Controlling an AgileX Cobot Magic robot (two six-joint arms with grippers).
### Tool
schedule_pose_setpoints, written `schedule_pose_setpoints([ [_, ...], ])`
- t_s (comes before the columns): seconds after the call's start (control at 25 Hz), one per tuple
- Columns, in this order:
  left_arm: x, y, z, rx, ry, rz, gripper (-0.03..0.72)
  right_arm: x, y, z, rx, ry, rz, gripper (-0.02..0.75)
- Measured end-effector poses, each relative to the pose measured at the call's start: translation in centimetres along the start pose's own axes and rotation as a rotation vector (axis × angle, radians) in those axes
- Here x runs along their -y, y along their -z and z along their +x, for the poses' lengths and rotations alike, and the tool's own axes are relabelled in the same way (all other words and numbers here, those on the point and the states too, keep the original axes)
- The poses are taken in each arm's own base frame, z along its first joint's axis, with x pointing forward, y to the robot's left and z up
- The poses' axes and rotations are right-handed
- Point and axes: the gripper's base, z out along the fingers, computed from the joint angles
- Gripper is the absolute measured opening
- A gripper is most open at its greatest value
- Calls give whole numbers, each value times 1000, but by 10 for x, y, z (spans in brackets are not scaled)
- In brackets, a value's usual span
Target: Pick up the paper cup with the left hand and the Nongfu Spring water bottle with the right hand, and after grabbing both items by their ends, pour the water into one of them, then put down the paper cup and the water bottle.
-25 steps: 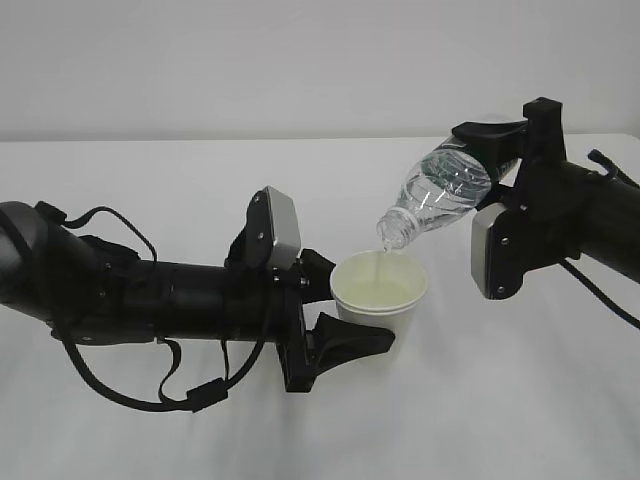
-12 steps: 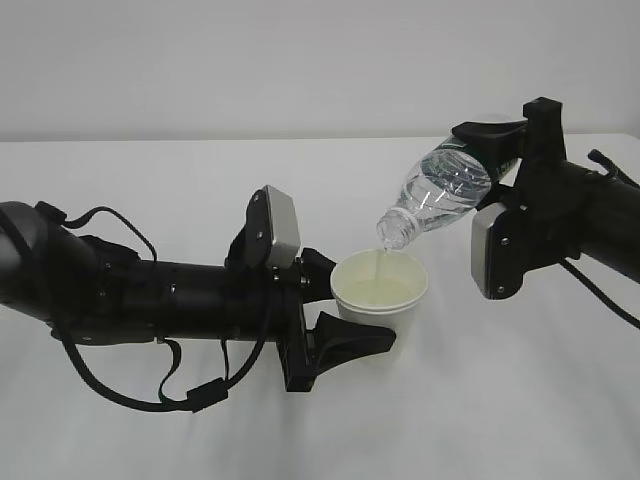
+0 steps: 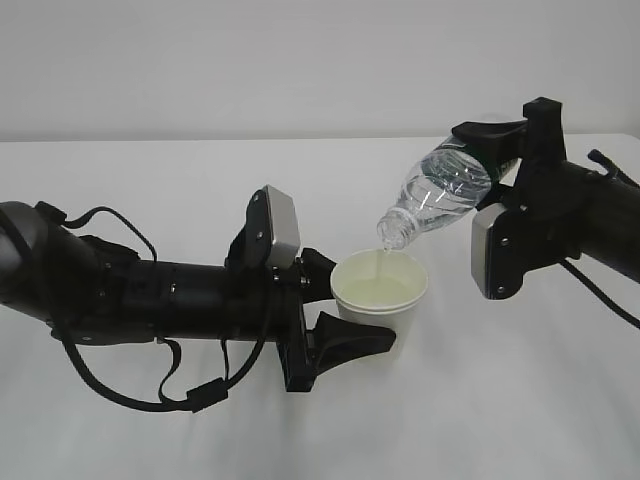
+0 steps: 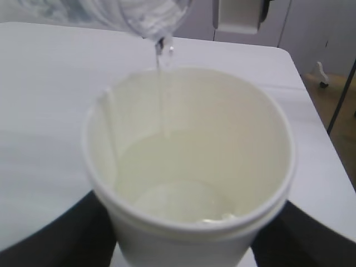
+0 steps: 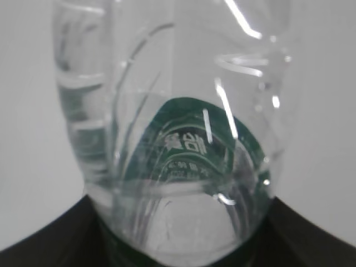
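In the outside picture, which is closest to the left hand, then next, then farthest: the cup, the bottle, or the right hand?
1. Paper cup, held in the left hand.
2. Water bottle, tilted above, to the cup's right.
3. Right hand, far right, gripping the bottle's base.

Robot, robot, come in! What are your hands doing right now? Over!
Left gripper shut on small white paper cup. Right gripper shut on tilted clear plastic bottle. Thin water stream entering cup. Nothing in the way.

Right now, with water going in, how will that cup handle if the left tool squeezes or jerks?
The cup looks like thin paper, so a harder squeeze would likely dent its wall. It is open-topped and holds water, so a jerk could probably slosh it over the rim. The water likely makes it bottom-heavy, and steadier once set down.
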Motion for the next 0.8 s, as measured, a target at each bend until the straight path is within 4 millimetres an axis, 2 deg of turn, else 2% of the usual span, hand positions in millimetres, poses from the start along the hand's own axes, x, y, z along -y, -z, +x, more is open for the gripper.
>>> schedule_pose_setpoints([
  [0.8,0,0,0,0,0,0,486,0,0,0,0,4,1,448],
])
